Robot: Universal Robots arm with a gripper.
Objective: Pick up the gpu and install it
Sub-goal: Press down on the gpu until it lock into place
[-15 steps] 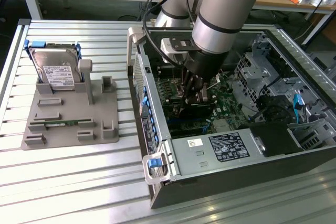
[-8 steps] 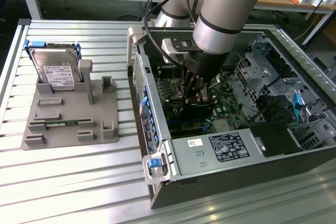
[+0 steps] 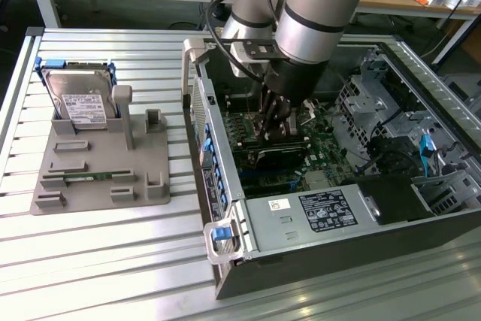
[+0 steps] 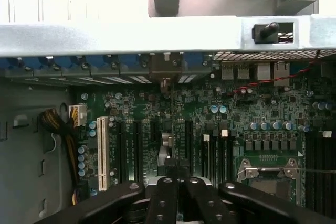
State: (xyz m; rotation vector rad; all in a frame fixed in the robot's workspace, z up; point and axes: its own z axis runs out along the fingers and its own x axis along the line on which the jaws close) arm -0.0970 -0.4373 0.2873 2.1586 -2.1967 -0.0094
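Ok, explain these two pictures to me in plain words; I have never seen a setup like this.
This is a robot arm reaching into an open computer case. One picture comes from a camera standing off the arm. The other comes from a camera on its wrist, looking past the hand at the green motherboard. The hand appears closed on the gpu, a slim card seen edge-on, held at the motherboard's slots. On the table, at the exterior view's left, a grey tray holds a hard drive and a memory stick.
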